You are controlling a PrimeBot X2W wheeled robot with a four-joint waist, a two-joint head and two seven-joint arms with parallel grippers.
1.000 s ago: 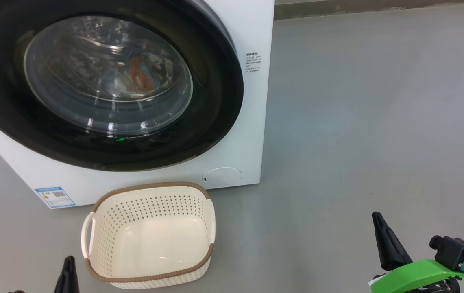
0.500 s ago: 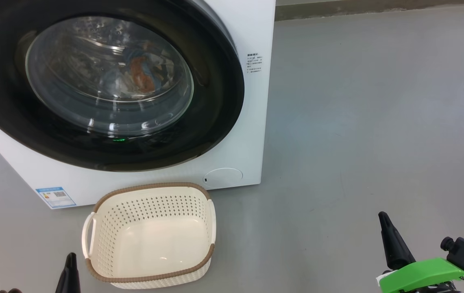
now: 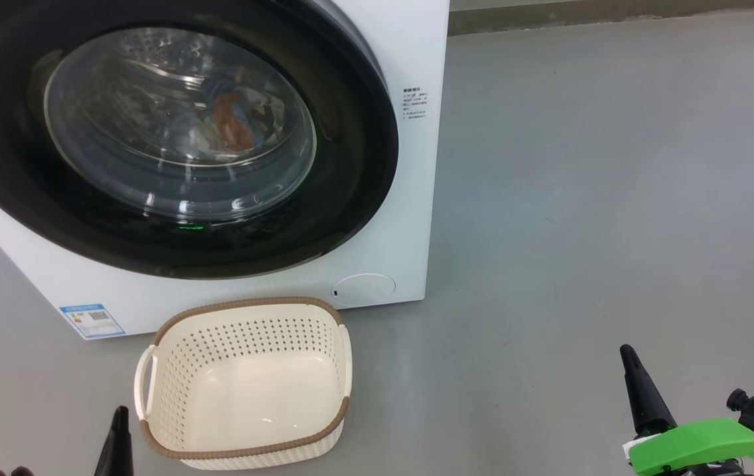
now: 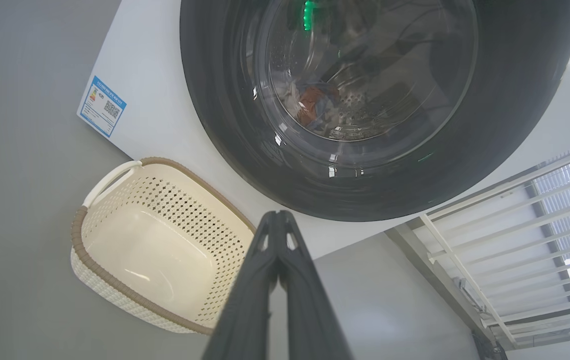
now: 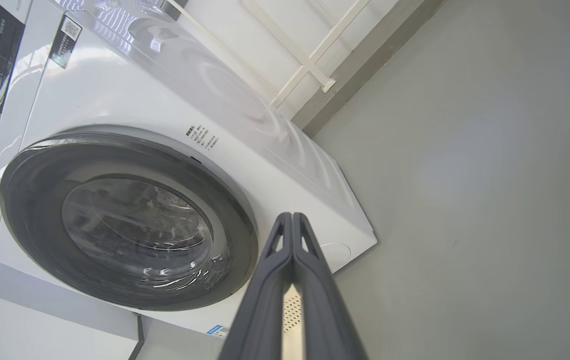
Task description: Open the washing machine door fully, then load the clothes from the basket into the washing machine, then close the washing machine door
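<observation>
The white washing machine stands at the upper left with its round black-rimmed door closed flat against the front. Behind the glass bowl lie the clothes, orange, blue and white, also visible in the left wrist view. The cream basket with a brown rim sits empty on the floor before the machine. My left gripper is shut just left of the basket, fingers pressed together in its wrist view. My right gripper is shut far to the right over bare floor, tips together in its wrist view.
Grey floor stretches wide to the right of the machine. A blue label sticker marks the machine's lower left corner and a round filter flap its lower right. A white railing and wall base lie behind the machine.
Both grippers have stayed almost in place, the right one drifting slightly right. The door, basket and clothes stay where they were.
</observation>
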